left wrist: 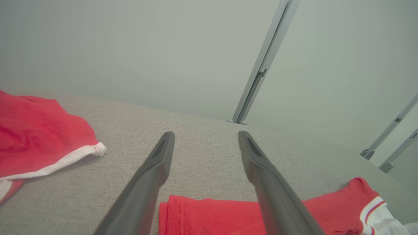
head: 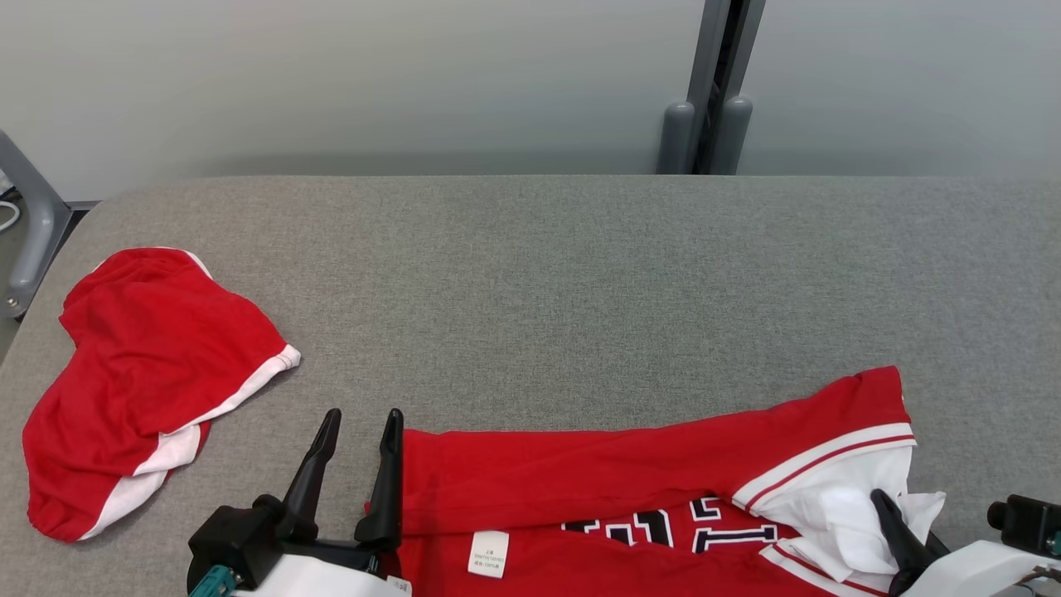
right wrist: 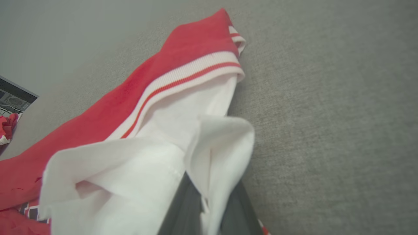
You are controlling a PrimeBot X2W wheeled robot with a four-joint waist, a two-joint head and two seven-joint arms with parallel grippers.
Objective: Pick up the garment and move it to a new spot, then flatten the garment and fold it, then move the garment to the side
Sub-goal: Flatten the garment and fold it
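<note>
The garment [head: 630,481], a red jersey with dark lettering and white striped trim, lies partly folded along the near edge of the grey padded table [head: 580,274]. My left gripper [head: 363,414] stands open at the jersey's left edge. In the left wrist view its fingers [left wrist: 153,176] straddle the red hem [left wrist: 215,215] without touching it. My right gripper [head: 891,502] sits at the jersey's right end, and part of it is hidden by cloth. In the right wrist view the right gripper [right wrist: 209,195] is shut on a fold of the garment's white fabric [right wrist: 147,156].
A second red garment with white trim [head: 141,373] lies bunched at the table's left end, also in the left wrist view [left wrist: 32,130]. A grey post [head: 713,83] rises behind the table against the pale wall. A metal frame [head: 33,224] stands off the left edge.
</note>
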